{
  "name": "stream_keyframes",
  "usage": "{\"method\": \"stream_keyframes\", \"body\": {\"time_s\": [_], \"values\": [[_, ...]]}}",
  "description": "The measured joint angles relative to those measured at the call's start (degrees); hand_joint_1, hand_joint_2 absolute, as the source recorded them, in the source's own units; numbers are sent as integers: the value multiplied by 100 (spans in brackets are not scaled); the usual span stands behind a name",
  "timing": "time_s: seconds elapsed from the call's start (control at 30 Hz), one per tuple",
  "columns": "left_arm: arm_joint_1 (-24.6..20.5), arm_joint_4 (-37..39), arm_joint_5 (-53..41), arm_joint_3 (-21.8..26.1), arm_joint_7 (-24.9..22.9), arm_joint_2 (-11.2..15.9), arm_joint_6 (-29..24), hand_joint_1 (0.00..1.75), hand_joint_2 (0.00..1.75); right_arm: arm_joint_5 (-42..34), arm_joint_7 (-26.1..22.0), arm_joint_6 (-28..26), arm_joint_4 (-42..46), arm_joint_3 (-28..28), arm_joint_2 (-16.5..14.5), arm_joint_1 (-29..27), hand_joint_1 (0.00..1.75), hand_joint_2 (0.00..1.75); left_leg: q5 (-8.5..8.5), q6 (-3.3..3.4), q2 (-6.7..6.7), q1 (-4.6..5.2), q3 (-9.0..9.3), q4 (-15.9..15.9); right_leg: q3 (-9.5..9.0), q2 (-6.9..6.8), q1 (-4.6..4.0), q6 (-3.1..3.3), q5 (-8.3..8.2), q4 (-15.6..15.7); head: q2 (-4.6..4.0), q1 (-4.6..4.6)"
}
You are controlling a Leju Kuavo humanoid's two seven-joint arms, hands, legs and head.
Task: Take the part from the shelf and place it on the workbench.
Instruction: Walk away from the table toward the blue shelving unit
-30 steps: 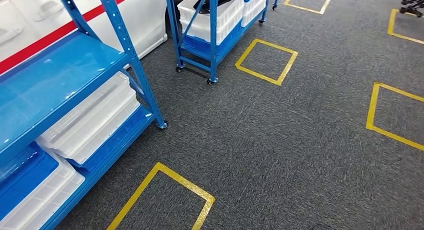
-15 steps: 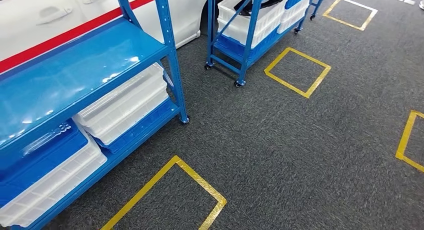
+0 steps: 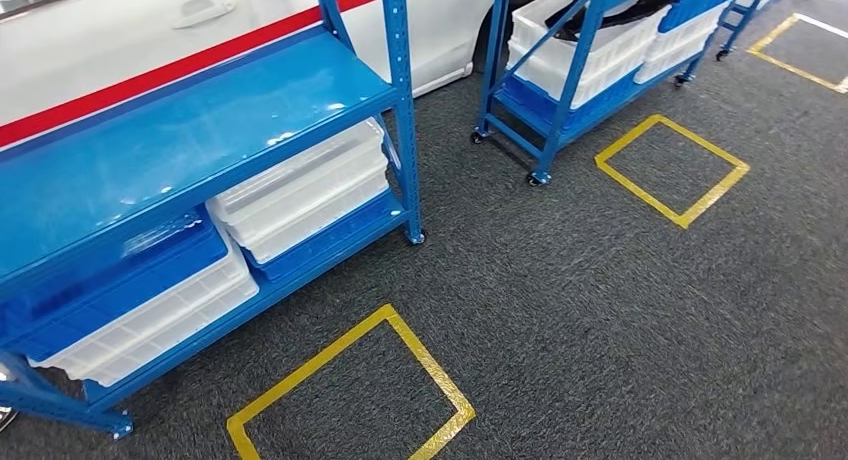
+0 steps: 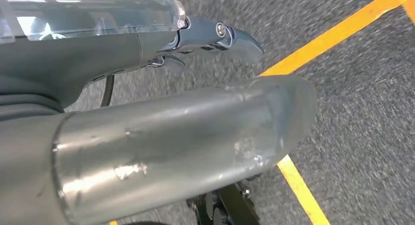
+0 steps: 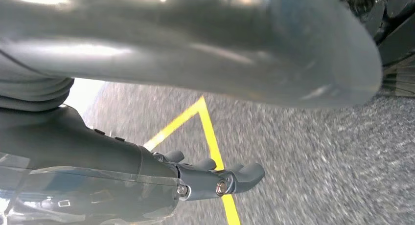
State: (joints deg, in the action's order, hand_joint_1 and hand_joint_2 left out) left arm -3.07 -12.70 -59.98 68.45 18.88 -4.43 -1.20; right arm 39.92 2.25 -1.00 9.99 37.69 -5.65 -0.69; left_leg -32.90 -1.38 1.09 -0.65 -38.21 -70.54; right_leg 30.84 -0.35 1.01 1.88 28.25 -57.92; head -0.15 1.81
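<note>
Head view takes in the blue shelf (image 3: 190,130) with white bins (image 3: 300,185) beneath; the part itself I cannot pick out. Left hand (image 4: 161,132) and right hand (image 5: 195,58) hang over carpet, fingers spread, holding nothing. Best to square up close before reaching.

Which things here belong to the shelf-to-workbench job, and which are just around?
Job:
blue metal shelf rack
wheeled blue cart with white bins
left robot hand
right robot hand

Around:
yellow tape floor squares
white car with red stripe
</note>
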Motion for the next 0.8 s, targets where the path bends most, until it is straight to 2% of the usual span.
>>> {"method": "stream_keyframes", "body": {"time_s": [0.03, 0.07, 0.1, 0.13, 0.2, 0.23, 0.27, 0.33, 0.37, 0.4, 0.47, 0.53, 0.57, 0.6, 0.63, 0.67, 0.7, 0.73, 0.8], "values": [[-4, 0, -2, 1, -1, -1, 0, 0, 0, 5, 0, 1, -1, 1, 19, -1, 0, 0, -93, -12, -31, -3, -125, -276, 1, -90, -11, 8, 7, -4, 0, 0], [4, 0, -3, 1, -1, -3, -1, 0, 0, 13, -1, 3, -1, 3, 38, 3, 0, 0, -74, -19, -51, -5, -152, -359, 0, -174, -17, 11, 16, -9, 0, 0], [15, 0, -5, 2, -2, -3, -3, 0, 0, 18, -1, 4, -1, 5, 52, 9, 0, 0, 51, -20, -79, -5, -59, -210, -6, -253, -20, 8, 28, -18, 0, 0], [25, 0, -8, 3, -1, -1, -5, 0, 0, 25, -2, 5, -1, 9, 63, 15, 0, 0, 242, -11, -142, -3, 136, 132, -18, -326, -22, -1, 43, -28, 0, 0], [17, 0, -15, 5, 1, 2, -9, 0, 0, 40, -2, 6, -1, 17, 75, 21, 0, 0, 515, 44, -407, 29, 545, 895, -48, -459, -38, -40, 81, -52, 0, -1], [8, 0, -18, 5, 4, 2, -9, 0, 0, 50, -3, 6, -1, 22, 78, 24, 0, 0, 558, 81, -498, 51, 646, 1103, -62, -515, -49, -67, 96, -59, 0, -1], [5, 0, -20, 7, 8, 2, -9, 0, 0, 59, -3, 6, -1, 26, 78, 30, 0, 0, 550, 114, -541, 72, 674, 1186, -76, -567, -59, -93, 106, -59, 0, -1], [17, 0, -21, 14, 15, 2, -9, 0, 0, 74, -4, 6, -1, 30, 78, 57, 0, 0, 574, 176, -424, 69, 676, 1217, -109, -658, -68, -148, 121, -48, 0, -1], [26, 0, -21, 19, 18, 1, -9, 0, 0, 78, -3, 6, -1, 31, 78, 65, 0, 0, 598, 209, -370, 51, 692, 1248, -116, -586, -59, -179, 158, -79, 0, -2], [30, 0, -21, 22, 19, 1, -9, 0, 0, 82, -3, 6, -1, 32, 76, 68, 0, 0, 624, 245, -313, 32, 704, 1278, -83, -449, -50, -204, 247, -186, 0, -1], [18, 0, -22, 26, 23, -1, -9, 0, 0, 91, -2, 5, -1, 36, 48, 59, 0, 0, 668, 304, -198, 12, 696, 1309, 167, -100, -22, -238, 590, -748, 0, -2], [5, 0, -29, 29, 30, -1, -9, 0, 0, 102, -2, 4, -1, 45, -2, 50, 0, 0, 685, 328, -68, 16, 669, 1303, 536, 8, -13, -251, 907, -1480, 0, -2], [7, 0, -37, 32, 33, -1, -9, 0, 0, 107, -2, 3, -1, 53, -20, 46, 0, 0, 686, 328, -2, 17, 666, 1298, 648, 16, -9, -258, 933, -1680, 0, -2], [12, 0, -45, 35, 35, -1, -9, 0, 0, 111, -2, 3, -1, 61, -34, 45, 0, 0, 684, 323, 76, 15, 669, 1290, 654, 22, 0, -262, 822, -1647, 0, -2], [16, 0, -52, 38, 37, -2, -9, 0, 0, 114, -2, 2, -1, 68, -40, 43, 0, 0, 679, 313, 155, 11, 674, 1277, 557, 41, 14, -263, 613, -1394, 0, -2], [17, 0, -55, 40, 40, -4, -9, 0, 0, 118, -2, 2, -1, 73, -44, 40, 0, 0, 670, 297, 234, 7, 677, 1258, 401, 91, 32, -262, 365, -1017, 0, -2], [16, 0, -56, 40, 44, -5, -9, 0, 0, 122, -3, 2, -1, 78, -45, 37, 0, 0, 657, 267, 310, 8, 665, 1231, 240, 225, 53, -261, 181, -630, 0, -2], [12, 0, -57, 40, 49, -7, -9, 0, 0, 125, -5, 2, -1, 81, -45, 36, 0, 0, 645, 230, 374, 12, 647, 1201, 130, 346, 65, -259, 74, -354, 0, -1], [8, 0, -58, 41, 62, -7, -9, 0, 0, 126, -9, 3, -1, 88, -45, 41, 0, 0, 642, 138, 483, 13, 596, 1179, 68, 480, 56, -240, 59, -170, 0, -1]]}}
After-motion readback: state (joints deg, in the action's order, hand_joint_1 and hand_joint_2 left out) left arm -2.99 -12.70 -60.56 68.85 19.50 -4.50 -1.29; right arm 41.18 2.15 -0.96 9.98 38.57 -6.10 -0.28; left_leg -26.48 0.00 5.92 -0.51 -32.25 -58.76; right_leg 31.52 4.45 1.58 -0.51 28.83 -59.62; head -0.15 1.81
